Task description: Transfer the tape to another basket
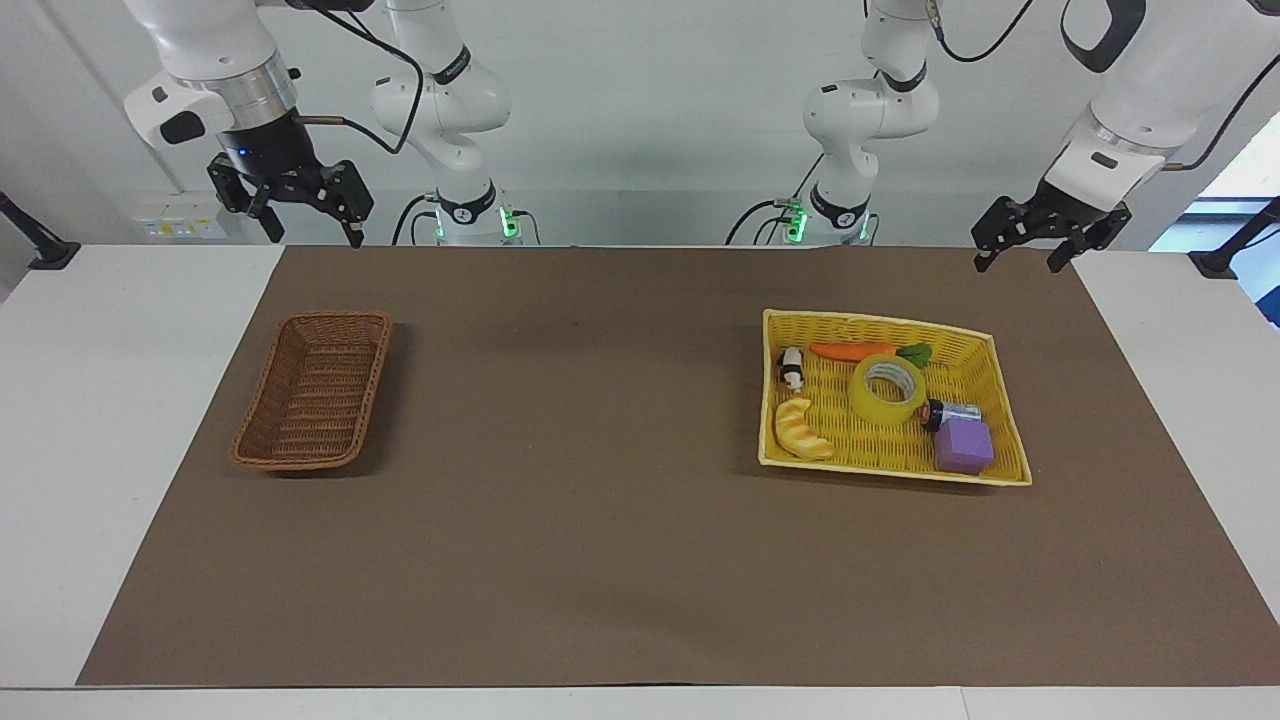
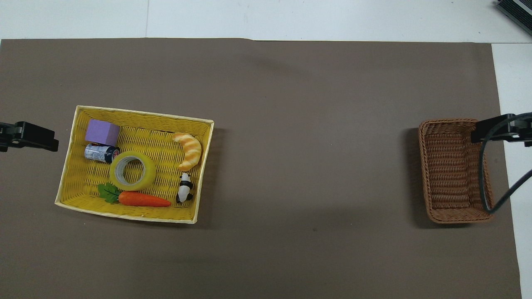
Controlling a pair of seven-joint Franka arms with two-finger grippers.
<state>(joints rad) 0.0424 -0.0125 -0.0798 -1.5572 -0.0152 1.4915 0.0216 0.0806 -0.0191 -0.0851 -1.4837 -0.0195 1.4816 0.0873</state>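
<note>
The tape [image 1: 888, 388] [image 2: 132, 170], a wide yellow translucent roll with a pale core, lies flat in the yellow basket [image 1: 985, 345] [image 2: 70, 170] among toys. The brown wicker basket [image 1: 313, 390] [image 2: 453, 170] holds nothing and sits toward the right arm's end of the table. My left gripper [image 1: 1026, 250] hangs open in the air over the mat's left end, apart from the yellow basket. My right gripper [image 1: 312, 225] is raised and open above the table edge near the wicker basket. Neither gripper holds anything.
In the yellow basket with the tape lie a carrot [image 2: 143, 199], a croissant toy [image 2: 189, 149], a small panda figure [image 2: 184, 193], a battery [image 2: 99, 153] and a purple block [image 2: 102, 131]. A brown mat [image 2: 307, 145] covers the table between the baskets.
</note>
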